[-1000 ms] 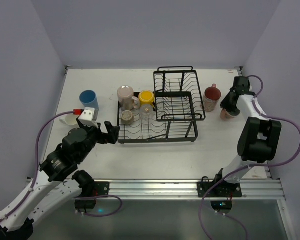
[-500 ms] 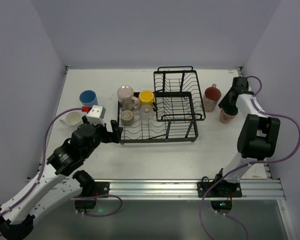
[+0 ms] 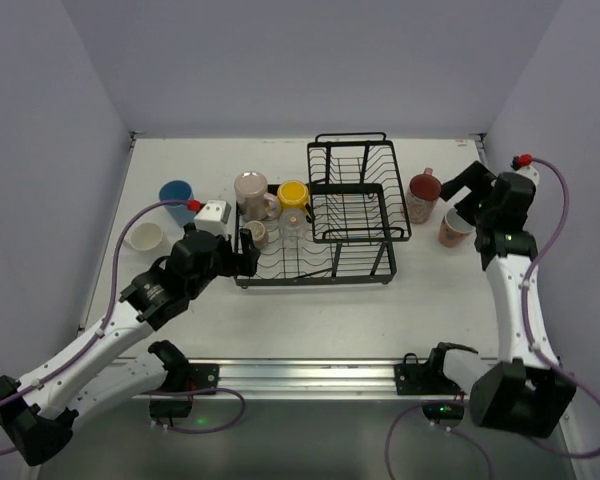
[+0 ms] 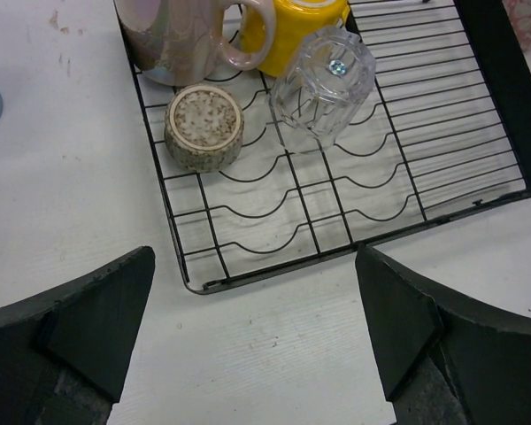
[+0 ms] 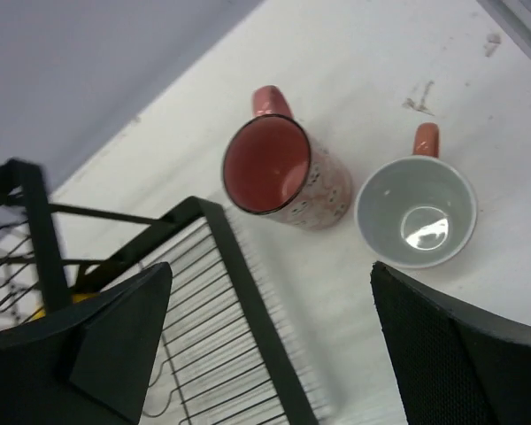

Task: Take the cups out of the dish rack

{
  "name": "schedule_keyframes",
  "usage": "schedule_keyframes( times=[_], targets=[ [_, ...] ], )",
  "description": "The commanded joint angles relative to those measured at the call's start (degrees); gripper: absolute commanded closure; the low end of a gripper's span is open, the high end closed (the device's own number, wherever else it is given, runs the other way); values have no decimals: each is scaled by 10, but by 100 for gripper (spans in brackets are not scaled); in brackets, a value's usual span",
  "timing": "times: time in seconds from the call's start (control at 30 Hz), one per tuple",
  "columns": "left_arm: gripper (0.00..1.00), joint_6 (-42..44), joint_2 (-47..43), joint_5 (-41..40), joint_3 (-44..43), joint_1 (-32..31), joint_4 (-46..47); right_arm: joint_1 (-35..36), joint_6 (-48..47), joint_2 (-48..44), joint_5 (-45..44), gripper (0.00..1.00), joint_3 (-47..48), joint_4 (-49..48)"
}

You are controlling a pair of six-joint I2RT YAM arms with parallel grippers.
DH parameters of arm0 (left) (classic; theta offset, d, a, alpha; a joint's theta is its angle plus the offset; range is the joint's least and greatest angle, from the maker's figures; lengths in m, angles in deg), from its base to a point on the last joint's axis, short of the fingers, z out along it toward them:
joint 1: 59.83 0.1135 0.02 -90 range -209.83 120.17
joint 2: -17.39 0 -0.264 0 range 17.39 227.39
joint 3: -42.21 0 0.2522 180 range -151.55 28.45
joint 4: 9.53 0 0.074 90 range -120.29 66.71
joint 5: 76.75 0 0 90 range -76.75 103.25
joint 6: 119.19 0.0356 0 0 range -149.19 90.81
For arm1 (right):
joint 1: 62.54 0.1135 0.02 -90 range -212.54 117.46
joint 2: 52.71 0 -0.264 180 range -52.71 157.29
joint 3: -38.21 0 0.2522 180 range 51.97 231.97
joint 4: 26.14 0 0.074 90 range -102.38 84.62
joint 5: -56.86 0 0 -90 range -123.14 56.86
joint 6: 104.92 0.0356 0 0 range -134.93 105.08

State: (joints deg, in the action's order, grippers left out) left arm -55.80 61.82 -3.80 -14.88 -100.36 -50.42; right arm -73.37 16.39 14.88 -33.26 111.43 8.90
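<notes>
The black dish rack (image 3: 325, 268) holds a pink mug (image 3: 251, 190), a yellow mug (image 3: 293, 193), an upturned speckled cup (image 3: 255, 233) and a clear glass (image 3: 292, 222) at the left end of its flat tray. My left gripper (image 3: 245, 253) is open at the tray's front-left corner (image 4: 195, 283); the speckled cup (image 4: 203, 127) and the glass (image 4: 323, 75) lie just ahead of it. My right gripper (image 3: 462, 198) is open and empty above a reddish mug (image 5: 288, 173) and a grey-inside mug (image 5: 416, 211), both upright on the table right of the rack.
A blue tumbler (image 3: 176, 194) and a white cup (image 3: 145, 237) stand on the table left of the rack. The raised wire basket (image 3: 358, 195) occupies the rack's right half, its corner (image 5: 239, 292) left of my right gripper. Walls close in on both sides.
My right gripper opened, released the grey-inside mug on the table and lifted back from it. My left arm advanced right to the rack's front-left corner, still open.
</notes>
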Motion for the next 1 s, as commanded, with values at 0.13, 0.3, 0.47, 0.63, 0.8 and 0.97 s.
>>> schedule_keyframes(
  times=[0.13, 0.3, 0.47, 0.63, 0.8, 0.97],
  targets=[
    [2, -21, 143, -61, -12, 2, 120, 22, 67, -289, 137, 15, -163, -139],
    [12, 13, 244, -85, -35, 3, 202, 36, 74, -388, 201, 52, -189, -123],
    [13, 45, 275, -14, -10, 4, 332, 58, 72, -418, 238, 53, -228, -135],
    [0, 69, 283, 52, 39, 4, 448, 62, 78, -417, 284, 34, -244, -154],
    [0, 101, 341, 88, 12, 11, 479, 67, 79, -418, 296, 33, -242, -166],
    [0, 111, 390, 125, -8, 35, 523, 78, 77, -414, 307, 33, -230, -166]
  ],
)
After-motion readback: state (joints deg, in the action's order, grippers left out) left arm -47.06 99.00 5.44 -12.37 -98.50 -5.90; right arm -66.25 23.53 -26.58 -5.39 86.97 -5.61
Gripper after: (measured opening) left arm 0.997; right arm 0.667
